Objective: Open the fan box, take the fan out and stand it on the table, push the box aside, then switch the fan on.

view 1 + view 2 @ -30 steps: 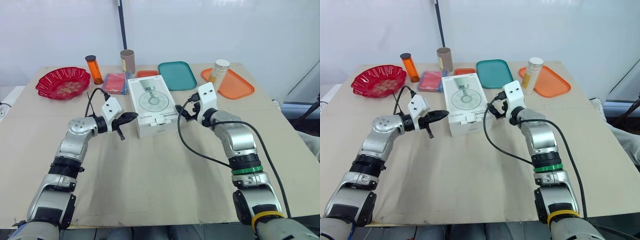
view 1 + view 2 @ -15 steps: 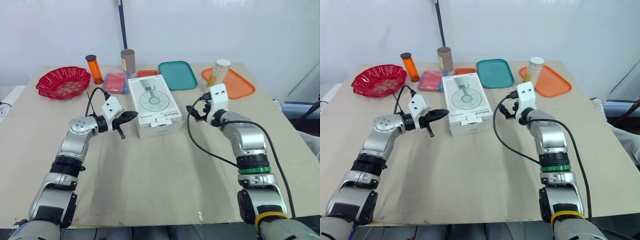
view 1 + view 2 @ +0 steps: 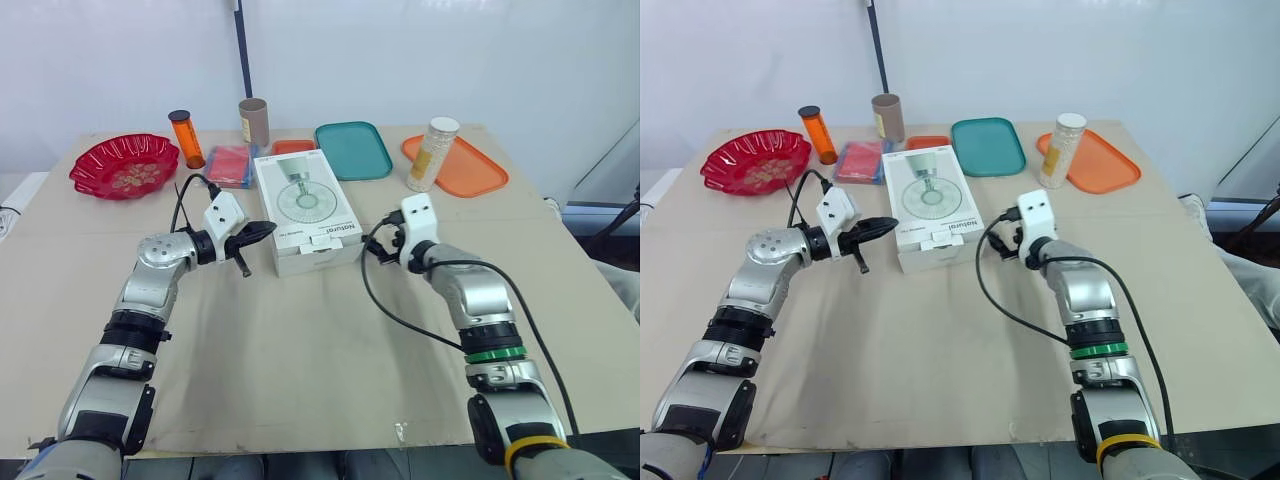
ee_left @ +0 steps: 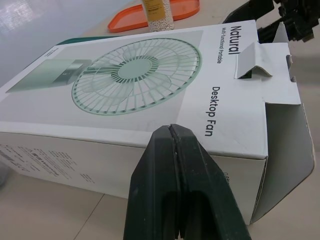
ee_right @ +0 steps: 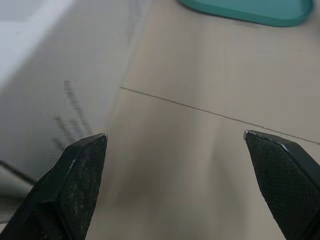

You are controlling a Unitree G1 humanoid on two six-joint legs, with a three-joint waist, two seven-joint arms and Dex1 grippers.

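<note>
Black fingers (image 4: 175,190) of the left arm's jaws are pressed together with nothing between them. Their tips point at the left long side of the fan box (image 3: 305,208), close to its near corner; whether they touch the cardboard I cannot tell. The right arm's jaws stand wide apart and hold nothing. Their fingers (image 5: 75,185) sit just off the box's near right corner.

The box is white cardboard and lies flat at the centre of the frame. Its long axis runs from the near edge toward the far edge, with the near end swung slightly to the right. The printed fan faces up, its stand toward the far end. At the near end the tuck tab (image 4: 254,62) is lifted a little and a side flap gapes.

The counter (image 3: 300,350) is a tan board. Along its far side, from upper left to upper right, are a red bowl (image 3: 125,165), an orange bottle (image 3: 187,138), a pink packet (image 3: 230,162), a brown tube (image 3: 253,121), a teal tray (image 3: 353,150), and a jar of pale beads (image 3: 431,155) at the left end of an orange tray (image 3: 470,172). A white wall stands behind.
</note>
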